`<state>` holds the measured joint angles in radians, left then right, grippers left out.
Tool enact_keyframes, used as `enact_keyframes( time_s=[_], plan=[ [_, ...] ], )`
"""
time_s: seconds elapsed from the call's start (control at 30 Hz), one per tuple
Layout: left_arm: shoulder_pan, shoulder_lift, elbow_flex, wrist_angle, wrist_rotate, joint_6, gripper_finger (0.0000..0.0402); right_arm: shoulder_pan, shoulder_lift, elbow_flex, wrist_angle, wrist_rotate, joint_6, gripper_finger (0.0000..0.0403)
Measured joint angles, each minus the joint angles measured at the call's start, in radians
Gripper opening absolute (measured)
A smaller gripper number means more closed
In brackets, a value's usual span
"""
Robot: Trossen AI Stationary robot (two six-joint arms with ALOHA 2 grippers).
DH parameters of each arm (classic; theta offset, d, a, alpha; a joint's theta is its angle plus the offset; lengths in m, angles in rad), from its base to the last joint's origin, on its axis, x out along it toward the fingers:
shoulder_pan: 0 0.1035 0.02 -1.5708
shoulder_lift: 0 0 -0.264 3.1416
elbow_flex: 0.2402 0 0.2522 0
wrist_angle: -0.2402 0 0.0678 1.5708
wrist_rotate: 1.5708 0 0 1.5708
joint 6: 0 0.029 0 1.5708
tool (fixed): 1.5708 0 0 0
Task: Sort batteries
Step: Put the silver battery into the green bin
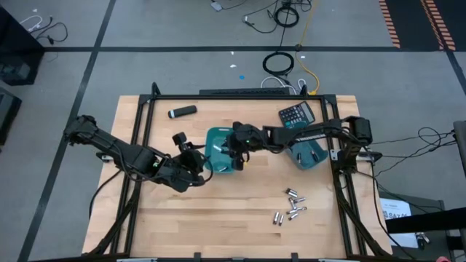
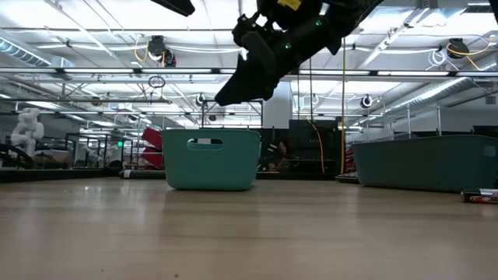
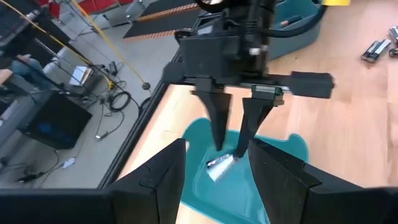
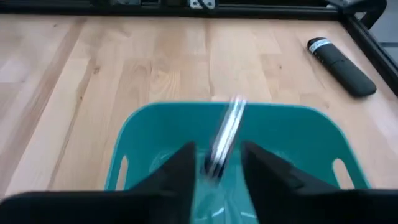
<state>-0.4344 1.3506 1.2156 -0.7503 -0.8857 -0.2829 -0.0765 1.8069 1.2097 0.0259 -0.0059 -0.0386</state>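
A silvery battery (image 4: 224, 140) shows as a blurred streak between the fingers of my right gripper (image 4: 219, 163), narrower than the gap between them. My right gripper (image 1: 237, 156) is open and points down over the left teal bin (image 1: 218, 151). In the left wrist view the battery (image 3: 219, 166) is just under its fingertips (image 3: 219, 140), above the bin's floor (image 3: 242, 186). My left gripper (image 3: 217, 180) is open and empty, just off the bin's near left side (image 1: 195, 166). Several more batteries (image 1: 291, 205) lie on the table at the near right.
A second teal bin (image 1: 306, 153) stands to the right, with a dark calculator (image 1: 296, 114) behind it. A black cylinder with a white tip (image 1: 182, 111) lies at the far left. A black frame (image 1: 145, 131) runs around the table. Bare wood lies along the near edge.
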Motion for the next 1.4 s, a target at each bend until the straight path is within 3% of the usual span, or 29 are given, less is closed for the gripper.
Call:
enact_keyframes(
  time_s=[0.17,0.3,0.37,0.5,0.63,0.83,1.0,1.3,1.4],
  plan=[
    [0.000,0.000,0.000,0.007,0.013,0.000,0.0187,0.000,-0.023,0.006,-0.015,0.007,0.014,0.0206],
    [0.000,0.000,0.000,-0.016,0.019,0.000,0.0187,0.006,-0.077,0.006,-0.084,0.014,0.032,0.0235],
    [0.000,0.001,0.000,-0.028,0.019,0.003,0.0187,0.027,-0.124,0.006,-0.152,0.077,0.038,0.0237],
    [0.003,0.002,0.000,-0.050,0.020,0.008,0.0187,0.127,-0.220,0.006,-0.294,0.299,0.027,0.0227],
    [0.007,0.003,0.000,-0.012,0.019,0.000,0.0187,0.247,-0.277,-0.006,-0.389,0.433,0.063,0.0213],
    [0.041,0.018,0.002,0.108,0.046,0.002,0.0187,0.376,-0.298,-0.090,-0.486,0.502,0.237,0.0210],
    [0.085,0.079,0.002,0.164,0.126,0.016,0.0187,0.448,-0.296,-0.222,-0.394,0.514,0.393,0.0210],
    [0.150,0.225,0.001,0.224,0.125,0.081,0.0187,0.577,-0.296,-0.323,-0.337,0.710,0.590,0.0210],
    [0.163,0.250,0.001,0.256,0.166,0.070,0.0187,0.643,-0.296,-0.327,-0.344,0.763,0.625,0.0210]
  ],
)
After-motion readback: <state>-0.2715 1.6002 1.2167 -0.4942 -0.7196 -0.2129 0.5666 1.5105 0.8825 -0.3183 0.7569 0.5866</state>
